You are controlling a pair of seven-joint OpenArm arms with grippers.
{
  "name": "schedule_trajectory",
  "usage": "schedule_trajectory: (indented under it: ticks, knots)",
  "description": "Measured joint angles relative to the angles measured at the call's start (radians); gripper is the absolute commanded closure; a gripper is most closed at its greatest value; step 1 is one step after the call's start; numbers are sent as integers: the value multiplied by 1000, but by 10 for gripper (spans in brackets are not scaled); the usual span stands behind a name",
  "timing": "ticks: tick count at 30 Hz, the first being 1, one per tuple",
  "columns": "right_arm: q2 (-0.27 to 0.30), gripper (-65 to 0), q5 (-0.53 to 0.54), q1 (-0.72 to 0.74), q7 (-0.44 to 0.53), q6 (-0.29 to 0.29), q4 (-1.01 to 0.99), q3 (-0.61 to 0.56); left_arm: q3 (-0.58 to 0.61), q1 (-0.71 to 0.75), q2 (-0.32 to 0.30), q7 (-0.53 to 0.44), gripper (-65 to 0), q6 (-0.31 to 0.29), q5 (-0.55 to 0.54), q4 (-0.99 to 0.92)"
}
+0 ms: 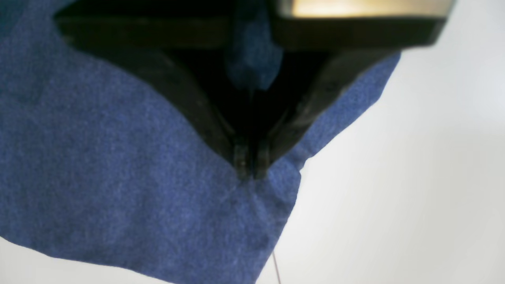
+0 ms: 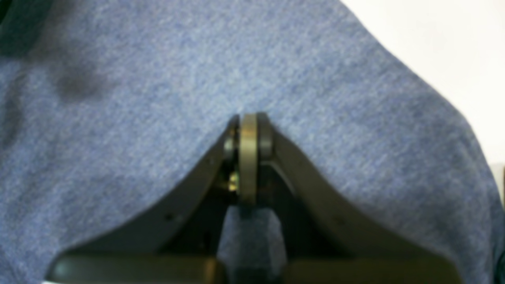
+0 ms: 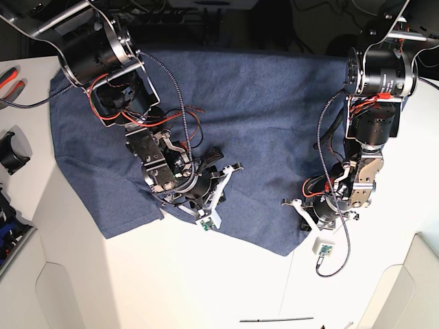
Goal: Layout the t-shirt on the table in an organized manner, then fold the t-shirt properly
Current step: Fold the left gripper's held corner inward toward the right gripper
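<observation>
The heathered slate-blue cotton t-shirt (image 3: 206,116) lies spread across the upper middle of the white desk (image 3: 171,288). Both arms reach down to its lower edge: left gripper (image 1: 250,163) has fingers pinching shirt fabric, right gripper rests shut on top of it.

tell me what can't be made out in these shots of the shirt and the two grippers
- Base view: both grippers' fingertips are partly hidden under their own wrists and cameras.
- Base view: the t-shirt's sleeves, collar and lettering cannot be picked out; the arms cover part of it.
- Left wrist view: the left gripper is shut on blue cloth; blur hides which edge.
- Right wrist view: the right gripper is shut against the fabric; blur and closeness hide the fingertips' detail.
</observation>
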Motion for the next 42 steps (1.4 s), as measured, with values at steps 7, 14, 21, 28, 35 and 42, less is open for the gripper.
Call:
schedule_trajectory:
  ticks: [7,14,21,28,35,42]
  knots:
    - [0,0,0,0,0,0,0,0,-1,15,17,-60,0,-209,-11,0]
    - [0,0,0,0,0,0,0,0,2,17,35,-66,0,-375,-8,0]
    - [0,0,0,0,0,0,0,0,2,17,33,85,-108,-372,-9,0]
    - [0,0,0,0,0,0,0,0,2,29,34,140,-153,-372,-29,3]
    - [0,0,0,0,0,0,0,0,91,53,13,293,-153,-383,-145,17]
    - [0,0,0,0,0,0,0,0,156,68,-17,228,-153,-386,-224,26]
